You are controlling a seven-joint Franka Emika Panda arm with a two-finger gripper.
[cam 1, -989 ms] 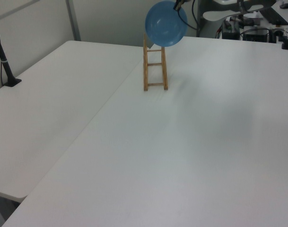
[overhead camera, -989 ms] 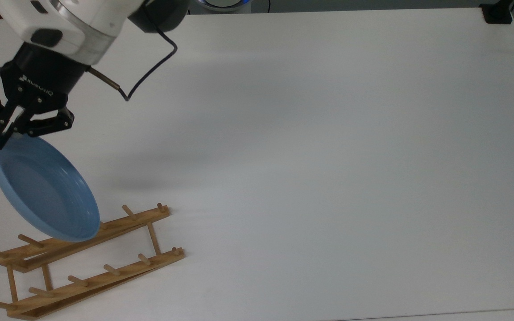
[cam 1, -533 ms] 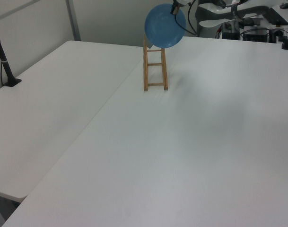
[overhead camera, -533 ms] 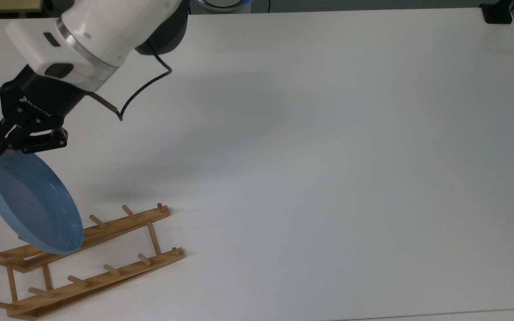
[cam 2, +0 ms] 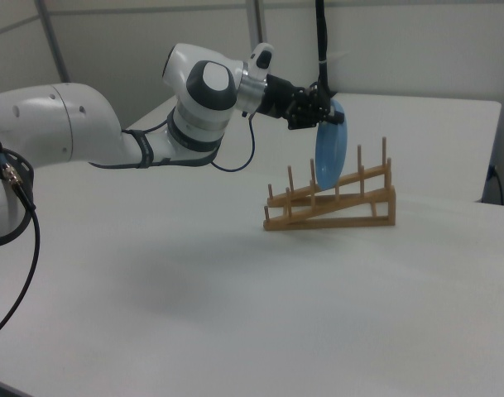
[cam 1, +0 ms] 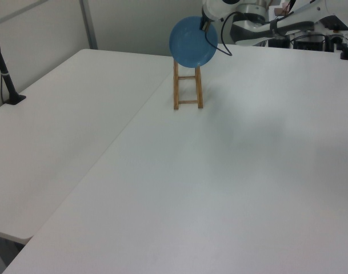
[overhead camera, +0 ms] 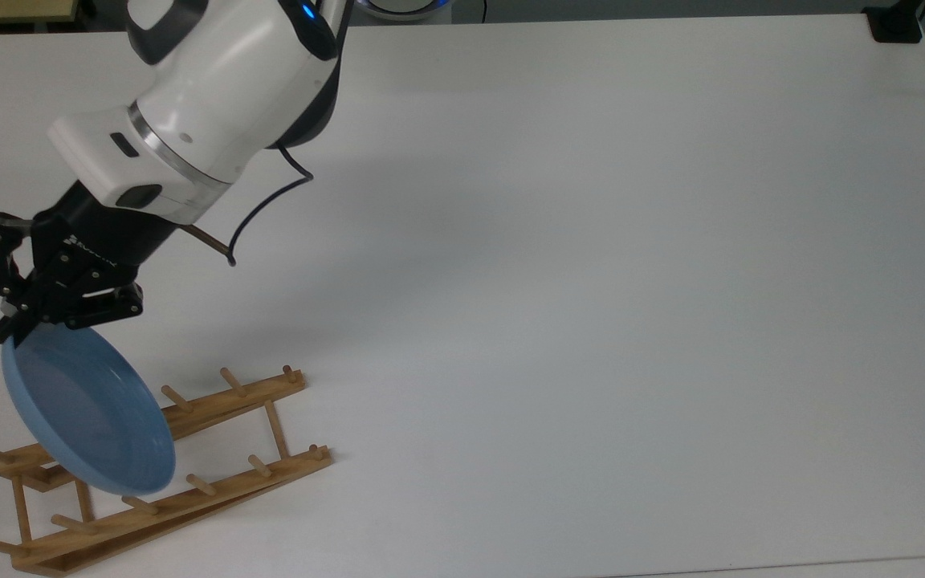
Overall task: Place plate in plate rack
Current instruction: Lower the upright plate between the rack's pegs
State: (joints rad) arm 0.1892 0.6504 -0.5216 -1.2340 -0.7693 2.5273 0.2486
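Note:
The light-blue plate (overhead camera: 85,417) hangs on edge, tilted, with my gripper (overhead camera: 13,325) shut on its upper rim. Its lower edge overlaps the far rail of the wooden plate rack (overhead camera: 213,482) at the top view's lower left. In the right view the plate (cam 2: 329,153) stands nearly upright among the rack's pegs (cam 2: 361,169), held by the gripper (cam 2: 322,112) from the right view's left. I cannot tell whether its lower edge touches the rack (cam 2: 334,211). The left view shows the plate (cam 1: 192,41) above the rack (cam 1: 187,88).
The white table (overhead camera: 591,281) stretches wide toward the top view's right. A black post base (overhead camera: 894,22) sits at the far right corner. In the left view a second table carries a black clamp stand (cam 1: 5,74) at its left.
The arm has come down and toward the rack with the plate in its grip. The plate now sits lower, over the rack's rails, and stands more upright.

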